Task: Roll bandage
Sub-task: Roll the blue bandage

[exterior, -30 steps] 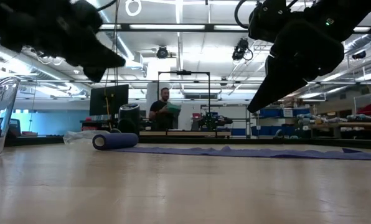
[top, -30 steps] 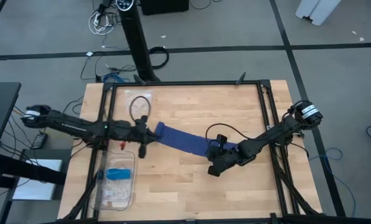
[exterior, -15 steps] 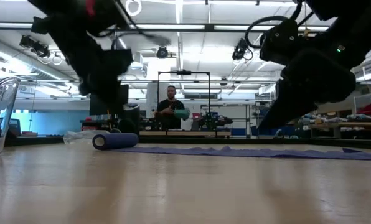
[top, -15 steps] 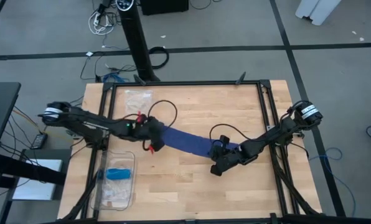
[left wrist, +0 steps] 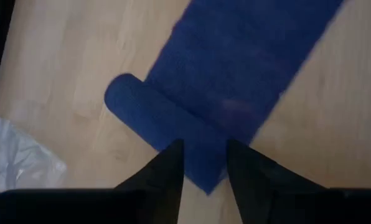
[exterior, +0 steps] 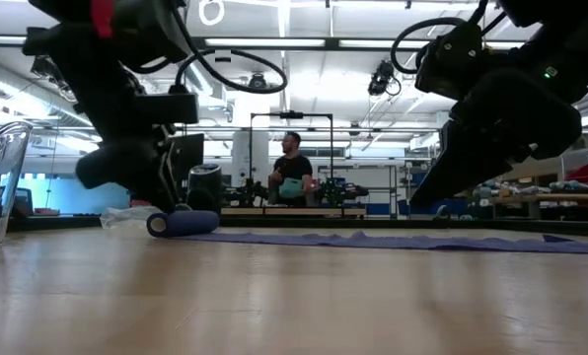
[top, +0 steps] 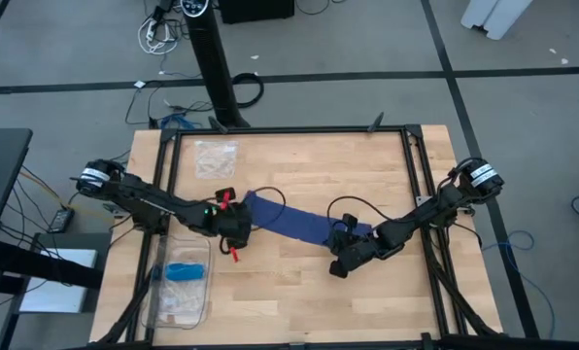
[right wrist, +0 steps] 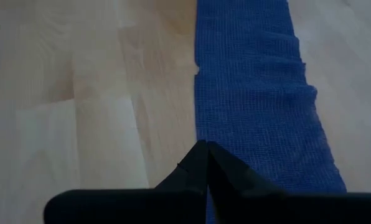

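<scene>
Came down over the last second with only a small shift sideways: left gripper (left wrist: 204,163), now poised directly above the rolled end of the bandage (top: 294,222), fingers a narrow gap apart and clamped on nothing. Lay diagonally across the middle of the surface, rolled at the left end, flat strip running right to the right gripper (right wrist: 205,163). Hovered there over the flat tail, right fingers pressed together, empty. Looked soft, light and limp, a loose weave likely to wrinkle, slide on the wood and unroll if released. Best taken across the small roll itself, from both sides, with the tail pinned flat for tension.
</scene>
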Available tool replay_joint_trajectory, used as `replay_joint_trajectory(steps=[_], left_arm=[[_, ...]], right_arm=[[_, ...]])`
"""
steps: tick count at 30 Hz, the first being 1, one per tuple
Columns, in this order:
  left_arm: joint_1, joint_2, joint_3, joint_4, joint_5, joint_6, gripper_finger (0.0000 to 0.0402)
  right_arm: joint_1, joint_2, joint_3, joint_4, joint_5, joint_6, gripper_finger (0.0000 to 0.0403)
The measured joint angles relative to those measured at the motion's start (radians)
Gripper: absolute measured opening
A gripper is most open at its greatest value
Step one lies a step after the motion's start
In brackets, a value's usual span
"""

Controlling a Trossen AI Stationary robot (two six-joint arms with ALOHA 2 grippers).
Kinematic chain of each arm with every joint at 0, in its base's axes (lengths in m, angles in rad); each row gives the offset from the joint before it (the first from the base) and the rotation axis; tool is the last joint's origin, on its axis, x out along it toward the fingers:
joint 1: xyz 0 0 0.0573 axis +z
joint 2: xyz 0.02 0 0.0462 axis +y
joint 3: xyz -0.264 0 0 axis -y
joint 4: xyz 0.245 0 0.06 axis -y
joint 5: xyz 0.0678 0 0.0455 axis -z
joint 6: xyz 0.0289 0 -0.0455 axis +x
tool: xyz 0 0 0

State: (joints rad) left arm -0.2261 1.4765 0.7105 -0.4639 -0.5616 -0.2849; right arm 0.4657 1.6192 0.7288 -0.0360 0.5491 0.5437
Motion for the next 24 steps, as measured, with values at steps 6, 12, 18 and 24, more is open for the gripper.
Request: replay_joint_trajectory(steps=[6, 12, 18, 24], left_arm=[[-0.036, 0.005, 0.000, -0.035, -0.038, 0.046, 0.0142], [-0.039, 0.019, 0.000, -0.009, -0.039, 0.071, 0.0143], [-0.039, 0.085, 0.000, -0.002, -0.056, 0.075, 0.0143], [-0.040, 0.128, 0.001, 0.001, -0.112, 0.073, 0.0143]], right_arm=[[0.000, 0.000, 0.000, 0.019, 0.001, -0.023, 0.0009], [0.001, 0.000, 0.000, 0.034, 0.009, -0.041, 0.0008], [0.001, 0.000, 0.000, 0.048, 0.011, -0.050, 0.0009], [0.001, 0.000, 0.000, 0.050, 0.011, -0.052, 0.0009]])
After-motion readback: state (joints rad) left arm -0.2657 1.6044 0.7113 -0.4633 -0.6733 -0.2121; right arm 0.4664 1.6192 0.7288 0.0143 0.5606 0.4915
